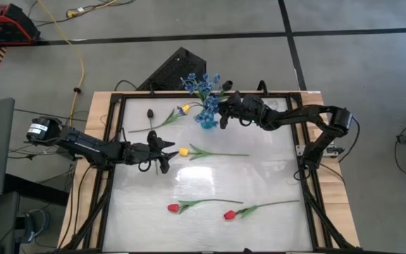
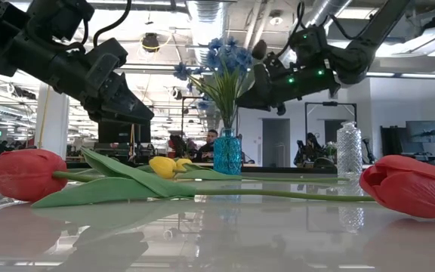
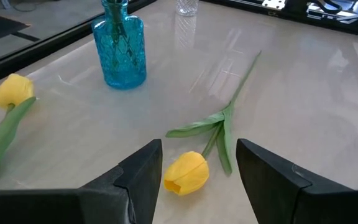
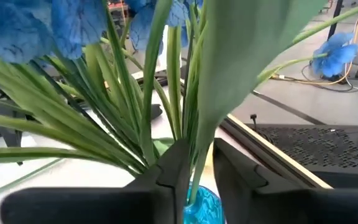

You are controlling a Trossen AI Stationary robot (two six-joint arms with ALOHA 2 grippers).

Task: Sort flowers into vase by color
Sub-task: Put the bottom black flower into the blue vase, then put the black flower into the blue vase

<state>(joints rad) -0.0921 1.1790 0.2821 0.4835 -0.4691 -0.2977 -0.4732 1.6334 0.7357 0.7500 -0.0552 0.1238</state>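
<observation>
My left gripper (image 3: 197,152) hangs open over the table, a finger on either side of a yellow tulip's head (image 3: 187,173), touching nothing; the tulip (image 1: 183,151) lies flat. My right gripper (image 4: 197,177) is shut on a green flower stem right above the blue glass vase (image 1: 206,121), which holds blue sprays (image 1: 203,88). A dark bud (image 2: 259,49) shows just above that gripper. A second yellow tulip (image 1: 183,109) and a dark bud (image 1: 150,111) lie near the far edge. Two red tulips (image 1: 173,208) (image 1: 229,214) lie near the front. My right gripper pinches a thin green stem (image 4: 202,163) between its two fingers, just below a broad leaf (image 4: 241,68). The fingers lie across the stem, which stands roughly upright among the blue sprays' stalks. Its lower end points down at the blue vase's mouth (image 4: 205,202); the wrist view does not show the head.
A clear glass vase (image 2: 348,149) stands to the right of the blue one in the low view. A dark metal frame (image 1: 108,162) runs round the white tabletop. Bare table lies between the yellow tulip and the red tulips. People sit in the room beyond.
</observation>
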